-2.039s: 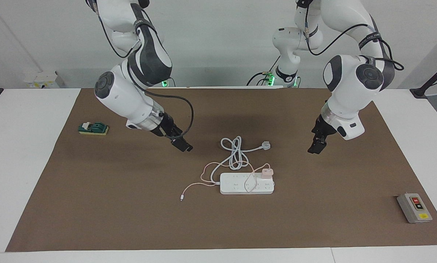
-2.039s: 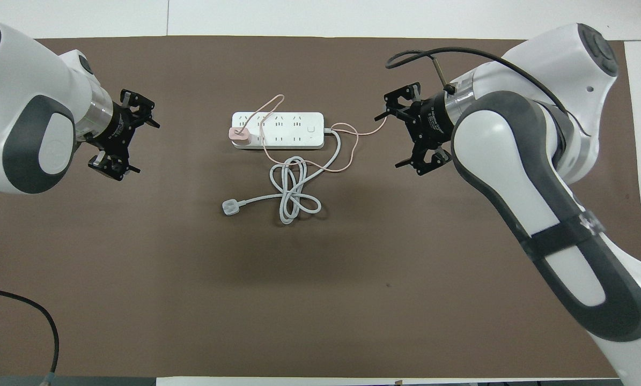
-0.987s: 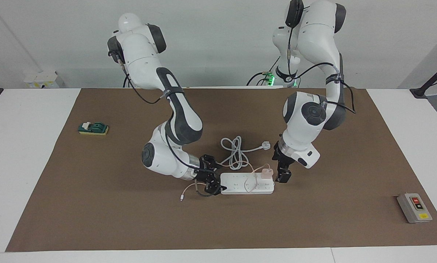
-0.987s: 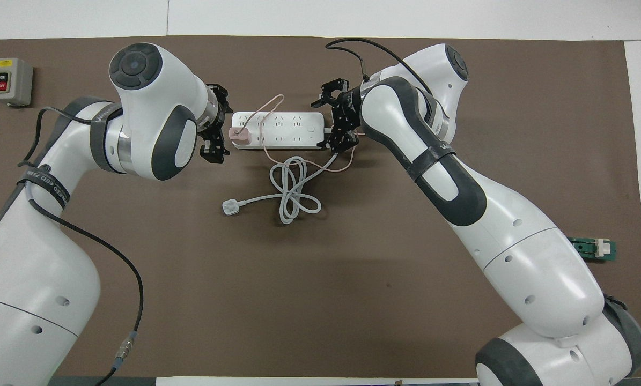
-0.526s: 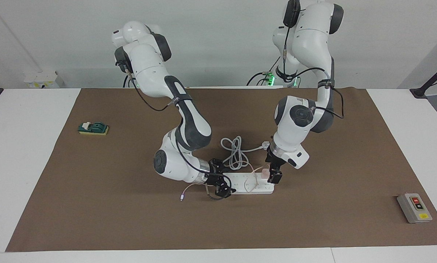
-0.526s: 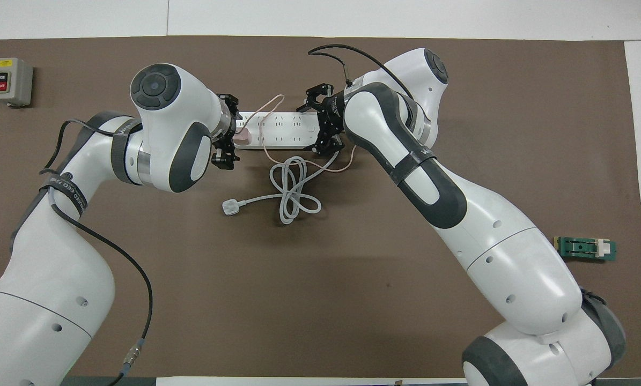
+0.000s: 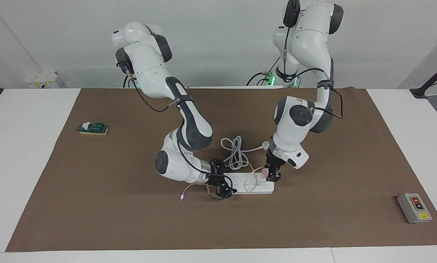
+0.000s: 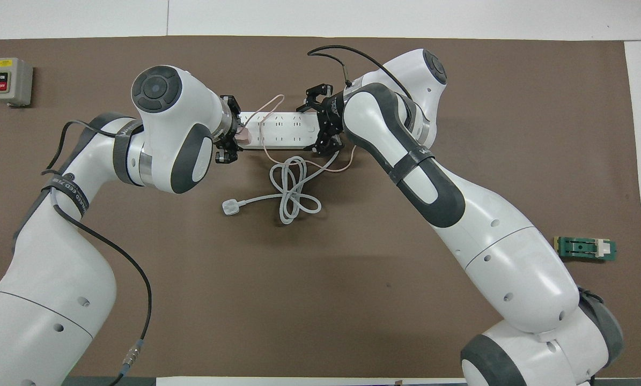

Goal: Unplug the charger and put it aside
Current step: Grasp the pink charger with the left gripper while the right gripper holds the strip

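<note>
The pale pink charger [image 7: 264, 174] sits plugged into the white power strip [image 7: 253, 185] at its end toward the left arm. In the overhead view the charger [image 8: 244, 138] is partly covered by my left gripper [image 8: 233, 137]. In the facing view my left gripper [image 7: 271, 176] is down at the charger with its jaws open on either side of it. My right gripper [image 7: 221, 184] is open and straddles the strip's other end; it also shows in the overhead view [image 8: 320, 124]. The thin pink cable [image 7: 189, 188] loops over the strip [image 8: 285, 134].
The strip's thick white cord [image 7: 235, 153] lies coiled nearer the robots, ending in a white three-pin plug [image 7: 266, 145]. A grey switch box [image 7: 414, 207] sits toward the left arm's end of the brown mat, a green block [image 7: 93, 128] toward the right arm's end.
Both arms came down from above the mat to the strip. In the last half second the left gripper edged onto the charger and the right gripper settled at the strip's other end.
</note>
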Available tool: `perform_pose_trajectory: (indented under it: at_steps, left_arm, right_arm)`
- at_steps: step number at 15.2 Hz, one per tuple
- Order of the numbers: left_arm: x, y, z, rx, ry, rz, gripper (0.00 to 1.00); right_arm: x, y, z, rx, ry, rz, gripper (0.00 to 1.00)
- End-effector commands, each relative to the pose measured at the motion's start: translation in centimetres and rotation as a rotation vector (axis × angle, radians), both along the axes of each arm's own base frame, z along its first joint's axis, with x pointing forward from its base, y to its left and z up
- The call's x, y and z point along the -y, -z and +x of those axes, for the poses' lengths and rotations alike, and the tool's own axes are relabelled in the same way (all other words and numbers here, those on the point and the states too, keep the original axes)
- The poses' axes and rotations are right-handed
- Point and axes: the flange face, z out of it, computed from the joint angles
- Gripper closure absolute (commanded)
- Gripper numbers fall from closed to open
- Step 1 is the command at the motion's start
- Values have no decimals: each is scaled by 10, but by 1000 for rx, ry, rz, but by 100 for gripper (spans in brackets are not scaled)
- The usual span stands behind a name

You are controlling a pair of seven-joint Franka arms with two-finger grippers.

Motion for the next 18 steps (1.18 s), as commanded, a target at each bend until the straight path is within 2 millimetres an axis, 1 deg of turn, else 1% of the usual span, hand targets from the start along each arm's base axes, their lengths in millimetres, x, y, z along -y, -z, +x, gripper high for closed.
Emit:
perform_pose_trajectory:
  at_steps: [1,4,5,6,7,8,11,15,16,18]
  left_arm:
    - [3,-2,-2,25,1,12,100]
    - [3,-2,-2,29,3,13,100]
    - [3,-3,-1,29,3,13,100]
    - [1,-3,0,28,4,18,100]
    - [0,-6,1,27,5,18,100]
    - [-1,-9,2,29,3,17,100]
    - [-4,-11,4,20,18,42,100]
    - [-7,-23,6,8,36,71,100]
    - [-10,-28,7,4,38,74,100]
    - [-33,-42,15,-7,21,77,100]
  right_arm:
    - [6,19,5,18,-26,5,0]
    - [11,24,6,27,-31,-4,0]
    - [8,25,5,26,-34,-5,0]
    - [7,25,5,33,-27,-5,8]
    - [8,25,5,35,-24,-5,37]
    - [8,26,5,36,-22,-5,48]
    - [6,27,4,33,-17,1,49]
    - [5,28,4,49,3,-3,48]
    - [5,28,4,49,4,-3,48]
    - [5,28,4,49,4,-3,48]
